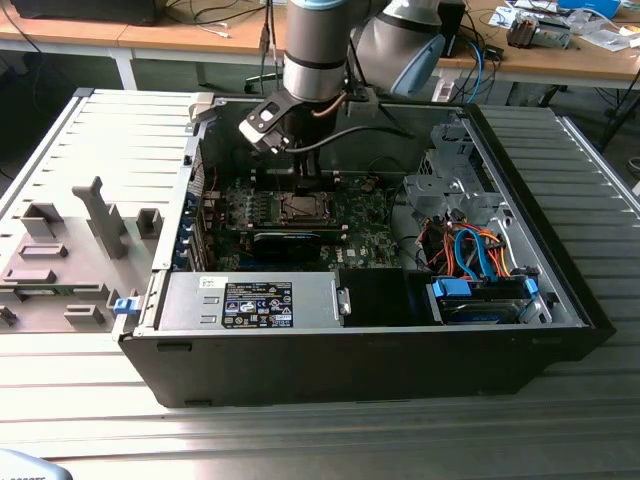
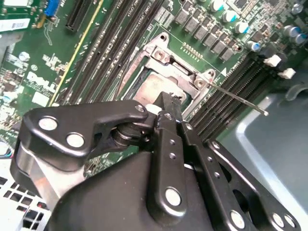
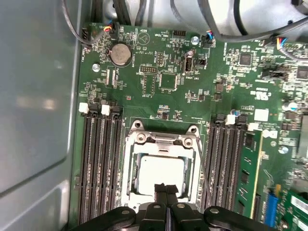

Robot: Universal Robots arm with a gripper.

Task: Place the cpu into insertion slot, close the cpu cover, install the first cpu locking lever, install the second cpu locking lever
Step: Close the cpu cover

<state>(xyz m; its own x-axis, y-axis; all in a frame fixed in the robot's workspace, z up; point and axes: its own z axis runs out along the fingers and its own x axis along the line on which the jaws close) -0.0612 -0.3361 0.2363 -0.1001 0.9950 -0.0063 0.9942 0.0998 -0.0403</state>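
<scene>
The cpu [image 3: 161, 171] shows its silvery-grey top inside the insertion slot [image 1: 300, 208] on the green motherboard. The cpu cover [image 3: 159, 141] lies flat around it as a metal frame, also seen in the second wrist view as cover [image 2: 175, 65]. My gripper [image 3: 166, 188] is shut, its black fingertips pressed together with nothing between them, right over the near edge of the cpu; in the second wrist view the gripper [image 2: 168, 103] sits at the same spot. A thin wire locking lever [image 2: 240, 98] sticks out free beside the socket, seen as lever [image 3: 202, 163] along the frame's side.
Black memory slots [image 3: 98, 163] flank the socket on both sides. The open computer case [image 1: 160, 290] holds a graphics card [image 1: 290, 242], a power supply [image 1: 250, 300] and orange and blue cables [image 1: 470, 250]. A grey fixture plate [image 1: 70, 250] lies at the exterior view's left.
</scene>
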